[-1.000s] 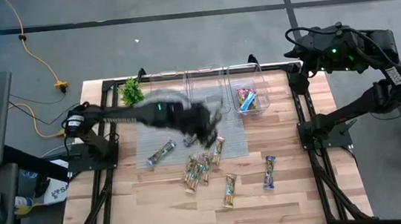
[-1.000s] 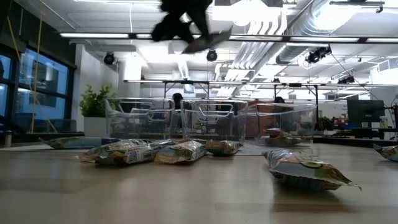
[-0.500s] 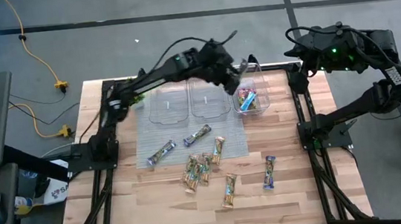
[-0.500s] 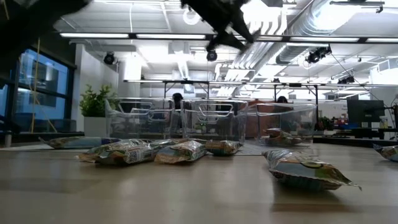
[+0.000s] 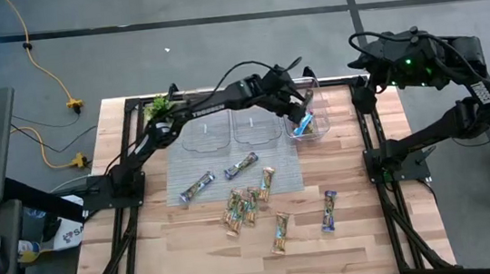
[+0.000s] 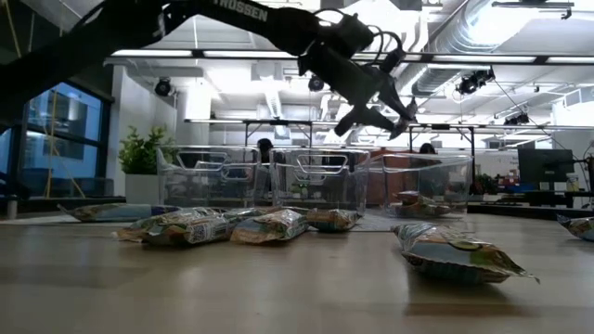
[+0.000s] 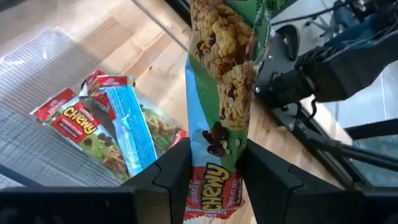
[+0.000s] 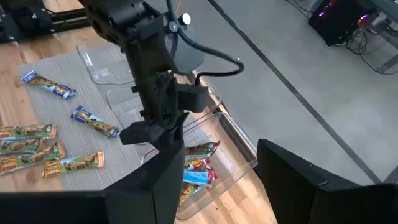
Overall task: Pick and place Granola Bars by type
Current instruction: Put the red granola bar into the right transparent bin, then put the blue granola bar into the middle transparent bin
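Nearest bar: a green-wrapped granola bar (image 6: 459, 252) lies closest to the table's front edge in the low view, alone on the bare wood.
Front pair: two bars on the wooden table (image 5: 374, 233), one tan-green (image 5: 280, 232) and one blue-ended (image 5: 329, 211), apart from each other.
Central cluster: several tan-green bars (image 5: 240, 208) bunched together, touching or overlapping, at the near edge of the grey mat (image 5: 184, 166); one more tan-green bar (image 5: 267, 181) lies on the mat just behind them.
Blue bars on mat: two blue-wrapped bars (image 5: 196, 188) (image 5: 242, 165) lie diagonally on the mat, apart from the cluster.
Clear bins: three in a row at the far side; the left bin (image 5: 201, 131) and middle bin (image 5: 256, 128) show no bars inside; the right bin (image 5: 321, 120) holds red-and-blue Chewy bars (image 7: 102, 121).
Left gripper: (image 5: 303, 114) reached across over the right bin, fingers clamped on a Chewy granola bar (image 7: 225, 93) with a red, blue and green wrapper; the bar hangs above the bars already in that bin.
Right gripper: (image 8: 208, 180) parked off the table's far right corner, raised, fingers spread apart and holding nothing.
Plant: small green plant (image 5: 161, 107) at the far left corner beside the left bin.
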